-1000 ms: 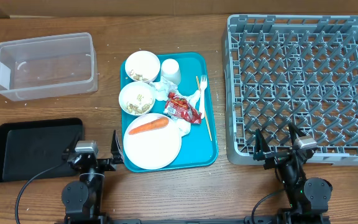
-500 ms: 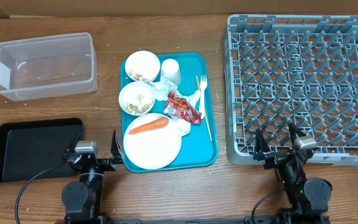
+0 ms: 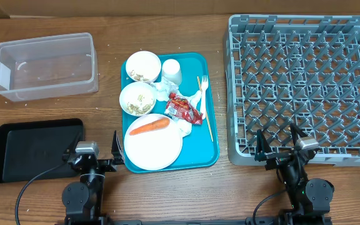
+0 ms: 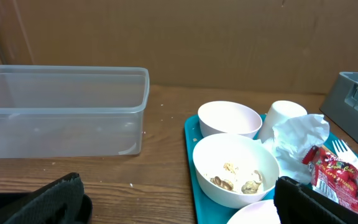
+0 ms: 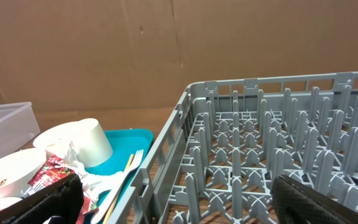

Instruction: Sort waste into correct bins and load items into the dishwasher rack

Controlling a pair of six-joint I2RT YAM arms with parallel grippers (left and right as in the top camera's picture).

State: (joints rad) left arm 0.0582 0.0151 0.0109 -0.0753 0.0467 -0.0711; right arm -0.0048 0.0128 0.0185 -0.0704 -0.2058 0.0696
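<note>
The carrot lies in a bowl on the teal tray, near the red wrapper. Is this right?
Not in a bowl: the carrot lies on the plate, which sits on the teal tray, near the red wrapper. The overhead view shows it.

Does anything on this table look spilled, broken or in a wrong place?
Nothing looks spilled or broken. The only disorder is on the teal tray: crumpled napkins and a red wrapper lie heaped in its middle, and a carrot lies across the plate.
</note>
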